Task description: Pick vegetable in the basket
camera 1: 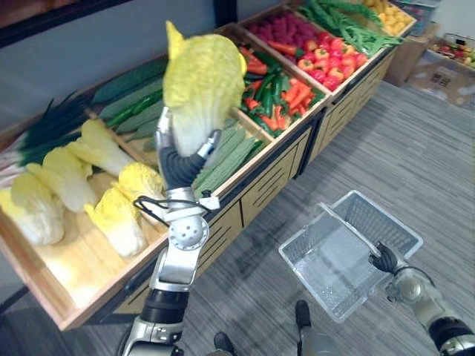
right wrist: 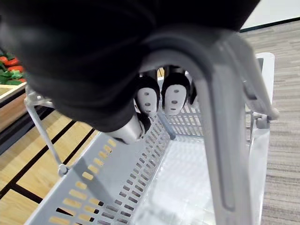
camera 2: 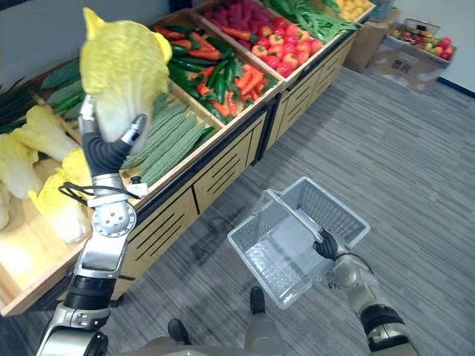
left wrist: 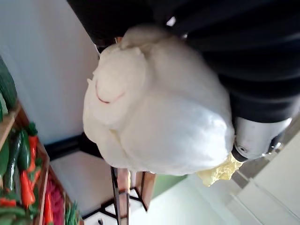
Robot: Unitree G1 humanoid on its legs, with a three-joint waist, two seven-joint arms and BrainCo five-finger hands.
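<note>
Up in the upper left, the left hand [camera 1: 180, 162] curls its fingers round a yellow cabbage [camera 1: 202, 81], held aloft; at lower right, the right hand [camera 1: 384, 259] clasps the basket [camera 1: 371, 215] by its handle [right wrist: 211, 117].

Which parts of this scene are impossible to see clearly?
Left hand palm: left wrist view, the pale yellow napa cabbage covers it.
Yellow produce at the wooden stand's far end: left eye view, cut by the top edge.
Red and green items in the cardboard box: left eye view, too small to name.
Grey plastic basket far rim: right wrist view, the right hand hides it.
</note>
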